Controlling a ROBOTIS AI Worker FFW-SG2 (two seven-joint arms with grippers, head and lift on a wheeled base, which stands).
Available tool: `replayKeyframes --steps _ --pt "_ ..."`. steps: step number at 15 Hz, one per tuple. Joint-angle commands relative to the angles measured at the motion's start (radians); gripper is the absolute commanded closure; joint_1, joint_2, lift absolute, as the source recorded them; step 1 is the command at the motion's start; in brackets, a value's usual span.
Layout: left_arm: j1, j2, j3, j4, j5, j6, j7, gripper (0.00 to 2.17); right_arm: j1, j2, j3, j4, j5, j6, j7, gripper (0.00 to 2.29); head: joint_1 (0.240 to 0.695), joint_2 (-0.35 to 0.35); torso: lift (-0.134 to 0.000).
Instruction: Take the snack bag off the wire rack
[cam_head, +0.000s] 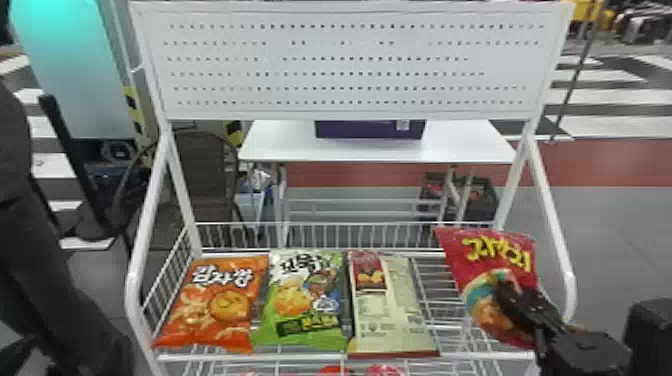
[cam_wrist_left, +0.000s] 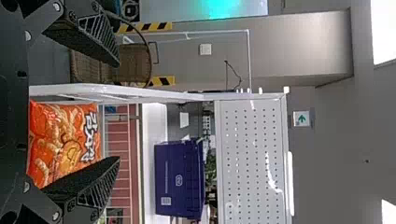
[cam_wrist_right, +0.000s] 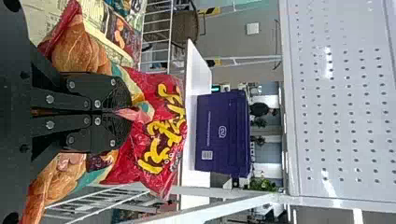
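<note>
At the right end of the wire rack (cam_head: 380, 356), my right gripper (cam_head: 505, 295) is shut on a red snack bag (cam_head: 495, 250), which is tilted and held over the rack's right section. In the right wrist view the right gripper (cam_wrist_right: 123, 113) pinches the middle of the red bag (cam_wrist_right: 163, 140), its front creased around the fingers. The left gripper (cam_wrist_left: 119, 112) stands open with nothing between its fingers; beyond them an orange snack bag (cam_wrist_left: 65, 140) lies on the rack.
On the rack lie the orange bag (cam_head: 215, 300), a green bag (cam_head: 305, 300) and a cream bag (cam_head: 387, 305). White side posts (cam_head: 555, 235) frame it, with a perforated panel (cam_head: 350, 65) above. Behind stands a white table (cam_head: 370, 150) with a purple box (cam_head: 370, 130).
</note>
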Motion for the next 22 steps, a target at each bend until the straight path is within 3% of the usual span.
replayKeyframes --steps 1,11,22 --pt "0.0 0.002 0.0 0.001 0.0 0.0 0.0 0.19 0.114 -0.023 -0.048 -0.084 -0.031 -0.032 0.001 1.93 0.499 0.0 0.0" --pt "-0.011 0.017 0.0 0.009 0.011 -0.009 0.0 0.19 0.335 -0.036 -0.192 -0.184 -0.065 -0.096 0.007 1.93 0.499 0.0 0.0" --pt "0.0 0.016 0.002 -0.001 0.012 -0.018 0.003 0.19 0.336 -0.038 -0.199 -0.183 -0.065 -0.096 0.008 1.93 0.499 0.0 0.0"
